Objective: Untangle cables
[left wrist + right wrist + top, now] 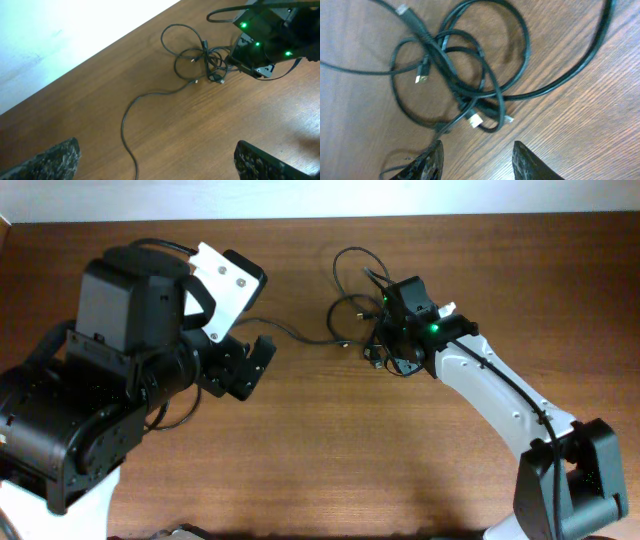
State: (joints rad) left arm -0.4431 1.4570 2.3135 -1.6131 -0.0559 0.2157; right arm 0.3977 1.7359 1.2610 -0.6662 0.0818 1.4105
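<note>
The cables (437, 52) lie knotted in a small tangle of overlapping loops on the wooden worktop (350, 460), directly ahead of the right hand (477, 160) and just beyond its fingertips. That hand is spread, with both fingers (427, 160) apart and nothing pinched between them. Several silver-tipped plugs (476, 120) poke out of the knot, the closest just in front of the fingers. One long strand (150, 95) leaves the tangle and curves away across the wood toward the left hand (155, 160), running in beneath the gap between its fingers. The left hand is also spread wide, holds nothing, and sits well apart from the tangle.
</note>
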